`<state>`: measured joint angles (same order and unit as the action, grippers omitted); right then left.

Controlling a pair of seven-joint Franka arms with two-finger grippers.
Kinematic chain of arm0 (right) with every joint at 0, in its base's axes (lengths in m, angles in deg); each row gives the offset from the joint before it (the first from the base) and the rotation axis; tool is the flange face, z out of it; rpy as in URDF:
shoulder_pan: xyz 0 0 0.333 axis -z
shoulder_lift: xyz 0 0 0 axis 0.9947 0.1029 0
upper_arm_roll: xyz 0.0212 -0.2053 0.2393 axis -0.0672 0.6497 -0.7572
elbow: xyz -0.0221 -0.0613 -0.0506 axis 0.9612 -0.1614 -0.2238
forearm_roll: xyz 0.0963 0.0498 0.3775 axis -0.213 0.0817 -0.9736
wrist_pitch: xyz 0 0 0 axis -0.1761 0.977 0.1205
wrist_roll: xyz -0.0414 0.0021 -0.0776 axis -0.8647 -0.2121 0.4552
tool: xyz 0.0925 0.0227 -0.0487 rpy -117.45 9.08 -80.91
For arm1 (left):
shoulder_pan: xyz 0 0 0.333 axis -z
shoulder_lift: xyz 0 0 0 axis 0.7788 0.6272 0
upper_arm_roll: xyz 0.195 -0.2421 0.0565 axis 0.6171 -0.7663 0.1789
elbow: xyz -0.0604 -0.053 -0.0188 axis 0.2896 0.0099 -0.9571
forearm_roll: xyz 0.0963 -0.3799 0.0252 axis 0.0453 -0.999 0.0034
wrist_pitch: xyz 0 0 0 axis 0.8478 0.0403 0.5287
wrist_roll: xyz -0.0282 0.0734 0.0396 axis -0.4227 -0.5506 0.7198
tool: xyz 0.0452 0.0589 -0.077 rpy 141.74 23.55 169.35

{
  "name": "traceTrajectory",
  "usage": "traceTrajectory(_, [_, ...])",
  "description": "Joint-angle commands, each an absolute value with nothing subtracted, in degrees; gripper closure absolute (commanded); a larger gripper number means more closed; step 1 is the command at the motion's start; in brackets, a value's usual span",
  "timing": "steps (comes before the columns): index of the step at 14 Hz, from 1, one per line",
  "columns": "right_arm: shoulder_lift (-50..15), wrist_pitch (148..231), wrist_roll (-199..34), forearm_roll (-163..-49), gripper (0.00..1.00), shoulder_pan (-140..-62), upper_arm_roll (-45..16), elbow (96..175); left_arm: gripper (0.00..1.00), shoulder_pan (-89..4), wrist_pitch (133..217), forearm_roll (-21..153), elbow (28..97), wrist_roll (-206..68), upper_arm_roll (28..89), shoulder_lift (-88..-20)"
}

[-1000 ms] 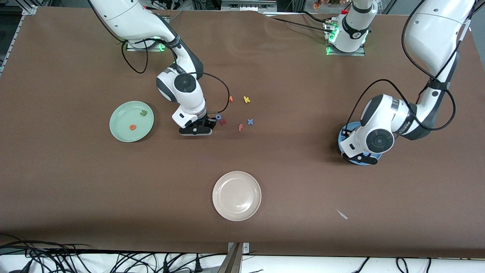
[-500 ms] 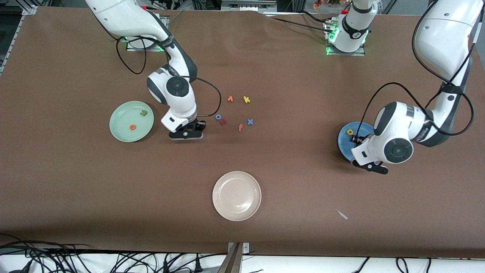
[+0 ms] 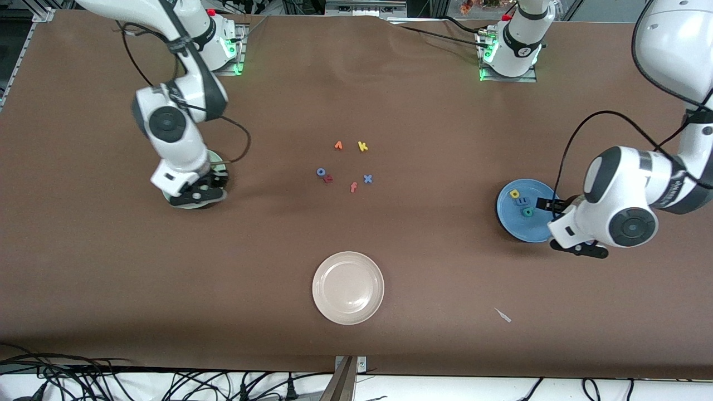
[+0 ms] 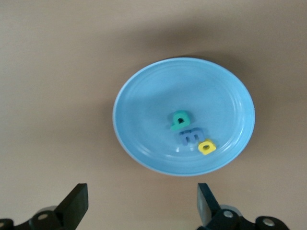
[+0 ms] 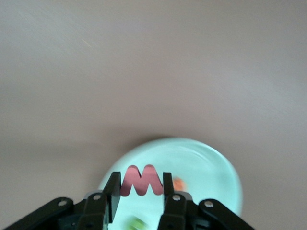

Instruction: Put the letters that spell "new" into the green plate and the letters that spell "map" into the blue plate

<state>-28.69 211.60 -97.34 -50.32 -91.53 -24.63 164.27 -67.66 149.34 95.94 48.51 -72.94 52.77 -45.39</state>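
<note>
Brown table (image 3: 390, 83). Right gripper (image 5: 139, 191) over pale mint-green plate (image 5: 211, 167), clamping pinkish-red foam w (image 5: 140, 180) for release; left gripper (image 4: 139, 206) spread, empty, above mid-blue plate (image 4: 144, 96) bearing blue m (image 4: 191, 137), yellow a (image 4: 206, 146), teal p (image 4: 180, 120).

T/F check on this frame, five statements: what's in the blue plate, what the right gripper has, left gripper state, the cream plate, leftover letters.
1. The blue plate holds three letters. True: teal p, blue m, yellow a.
2. The right gripper is open with nothing in it. False: it is shut on the pinkish-red w, over the green plate.
3. The left gripper is open, holding nothing. True: it sits above the table just off the blue plate's rim.
4. The cream-white plate holds a letter. False: it holds none.
5. All spare letters are cleared off the table. False: six, including the yellow k and blue x, lie mid-table.
</note>
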Motion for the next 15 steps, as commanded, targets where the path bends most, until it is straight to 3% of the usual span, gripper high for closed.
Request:
traceTrajectory(1, [-37.4, 210.9, -91.2, -51.4, 0.83, -86.3, -25.5, 174.3, 0.00, -68.1, 144.6, 92.4, 44.5, -74.8, 52.5, -46.4])
traceTrajectory(3, [-40.3, 210.9, -90.9, -51.4, 0.79, -84.5, -25.1, 178.7, 0.00, -66.6, 145.0, 90.2, 45.7, -74.5, 54.3, -50.0])
traceTrajectory(4, [-40.6, 210.9, -90.7, -51.3, 0.69, -84.3, -23.9, 179.8, 0.00, -64.6, 145.3, 87.2, 46.8, -74.8, 57.8, -52.9])
traceTrajectory(6, [-40.6, 211.3, -90.6, -51.4, 0.34, -84.3, -22.9, 180.1, 0.00, -61.9, 147.6, 76.6, 50.4, -75.1, 65.3, -59.1])
traceTrajectory(7, [-40.6, 211.2, -90.6, -51.4, 0.23, -84.3, -22.9, 180.1, 0.00, -60.1, 148.5, 73.8, 52.3, -75.0, 68.5, -62.4])
traceTrajectory(8, [-40.6, 211.3, -90.6, -51.4, 0.18, -84.3, -22.9, 180.0, 0.00, -58.5, 149.0, 73.5, 54.1, -74.9, 70.1, -65.8])
traceTrajectory(11, [-41.0, 211.2, -91.4, -52.0, 0.16, -84.3, -22.9, 179.6, 0.00, -57.0, 149.1, 73.7, 55.4, -74.6, 70.5, -73.4])
traceTrajectory(12, [-41.4, 211.0, -91.6, -53.0, 0.01, -84.3, -23.0, 178.8, 0.00, -56.8, 148.9, 73.9, 55.3, -74.8, 70.4, -75.5])
traceTrajectory(15, [-43.3, 208.3, -91.4, -56.3, 0.01, -84.3, -25.0, 175.0, 0.00, -55.0, 145.9, 75.4, 56.3, -74.8, 70.5, -80.0])
